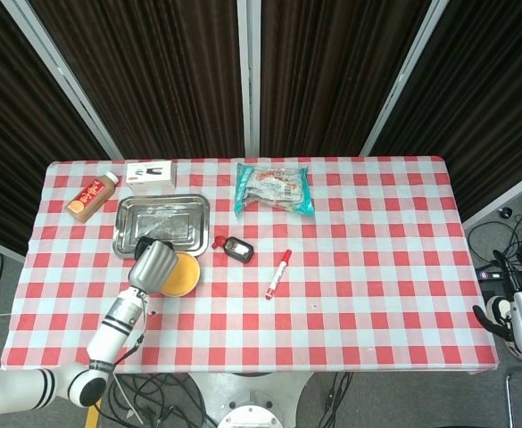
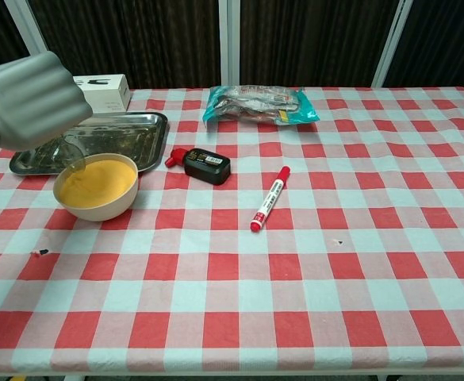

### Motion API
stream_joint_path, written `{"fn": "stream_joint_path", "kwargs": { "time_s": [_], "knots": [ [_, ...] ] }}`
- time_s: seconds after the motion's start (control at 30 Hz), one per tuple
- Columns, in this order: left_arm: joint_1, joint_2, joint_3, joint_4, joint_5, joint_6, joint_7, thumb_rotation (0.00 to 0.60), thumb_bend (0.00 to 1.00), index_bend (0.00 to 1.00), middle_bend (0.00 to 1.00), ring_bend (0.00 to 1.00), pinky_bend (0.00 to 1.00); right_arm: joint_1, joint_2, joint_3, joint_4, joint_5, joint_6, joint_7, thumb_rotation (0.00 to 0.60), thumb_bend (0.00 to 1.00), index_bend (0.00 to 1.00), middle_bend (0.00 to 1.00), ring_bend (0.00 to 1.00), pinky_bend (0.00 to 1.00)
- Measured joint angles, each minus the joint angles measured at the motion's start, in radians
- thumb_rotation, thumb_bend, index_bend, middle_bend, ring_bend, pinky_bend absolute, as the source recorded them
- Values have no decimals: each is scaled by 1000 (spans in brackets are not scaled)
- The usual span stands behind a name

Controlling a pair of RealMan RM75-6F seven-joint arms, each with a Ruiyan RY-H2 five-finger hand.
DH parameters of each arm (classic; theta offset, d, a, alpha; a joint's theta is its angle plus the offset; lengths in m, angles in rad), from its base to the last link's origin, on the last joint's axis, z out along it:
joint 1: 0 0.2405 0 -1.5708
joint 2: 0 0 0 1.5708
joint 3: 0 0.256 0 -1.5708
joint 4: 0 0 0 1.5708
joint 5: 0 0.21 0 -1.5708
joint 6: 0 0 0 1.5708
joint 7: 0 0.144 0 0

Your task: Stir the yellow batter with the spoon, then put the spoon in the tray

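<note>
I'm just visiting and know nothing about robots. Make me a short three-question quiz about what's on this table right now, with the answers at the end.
1. True or false: the red marker lies inside the metal tray.
2. Which sits nearest the bowl of yellow batter? A) the snack packet B) the metal tray C) the white box
3. Fill in: the left hand hovers over the bowl holding a clear ____.

Key
1. False; it lies on the checked cloth, to the right of the black device.
2. B
3. spoon; its clear bowl shows just under the fingers, at the bowl's far rim.
</note>
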Motion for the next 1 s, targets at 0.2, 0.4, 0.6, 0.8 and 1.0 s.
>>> {"fn": "stream_joint_path", "kwargs": {
  "time_s": [0.2,0.4,0.6,0.8,1.0],
  "knots": [
    [-2,-15,-17,22,-57,-8,34,600,425,694,982,1000,1000,0,1,0,-4,-1,1,-4,600,167,0,208,0,59],
    [3,5,-13,-33,-34,18,28,600,425,694,982,1000,1000,0,0,0,-5,-5,3,-2,600,167,0,209,0,59],
    [4,4,-1,-55,-30,16,48,600,424,695,983,1000,1000,-3,-1,-1,-4,-6,6,1,600,167,0,208,0,59],
    [-1,-12,-18,-31,-64,6,36,600,425,696,985,1000,1000,-6,1,0,0,-6,11,7,600,167,0,209,0,61],
    [0,12,-42,-63,-63,10,-45,600,425,696,985,1000,1000,-3,-1,0,2,-9,7,9,600,167,0,209,0,62]
  ]
}}
